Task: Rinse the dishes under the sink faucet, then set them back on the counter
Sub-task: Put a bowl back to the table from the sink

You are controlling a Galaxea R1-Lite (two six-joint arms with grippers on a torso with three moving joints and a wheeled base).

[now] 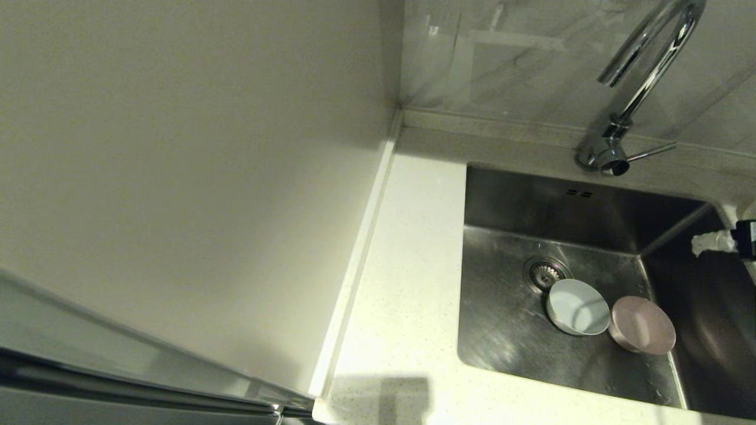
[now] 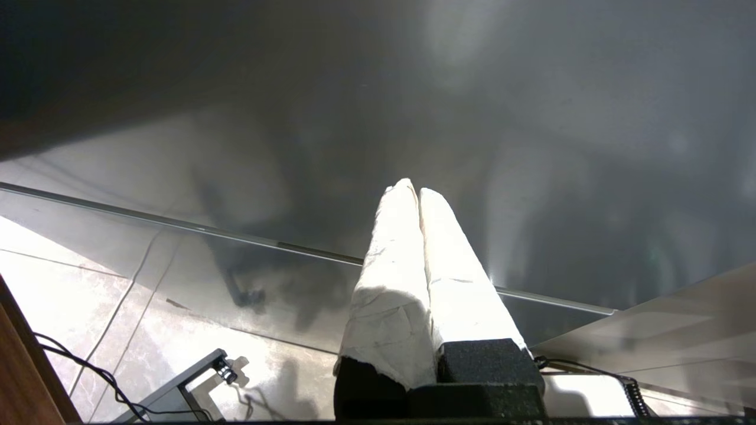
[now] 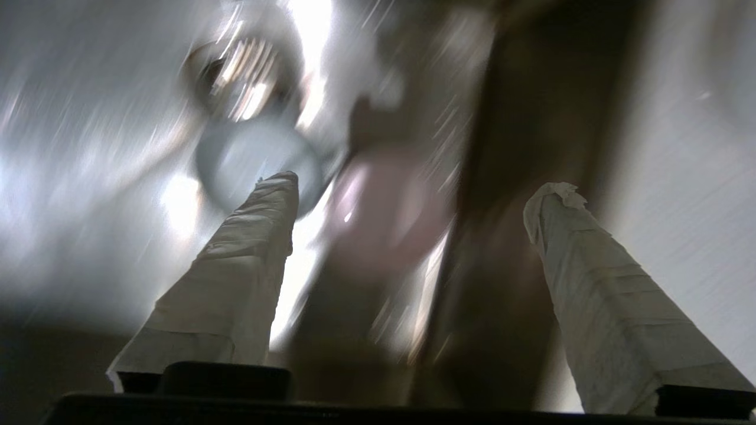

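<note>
Sink (image 1: 508, 330): pale blue-grey bowl (image 1: 577, 307) on the basin floor just beside the strainer drain (image 1: 544, 273), touching the pale pink bowl (image 1: 642, 324) on its right; faucet (image 1: 644, 71) arches above the far rim, white surface (image 1: 407, 283) to the left. Right claw (image 3: 413, 200): reaches in over the sink's right edge, cloth-wrapped fingers (image 3: 236, 277) spread wide and released, holding nothing, aimed down at both bowls. Left claw (image 2: 418, 195): away from the sink, pointing at a grey panel above a tiled floor (image 2: 71, 295), fingers clenched together, empty
</note>
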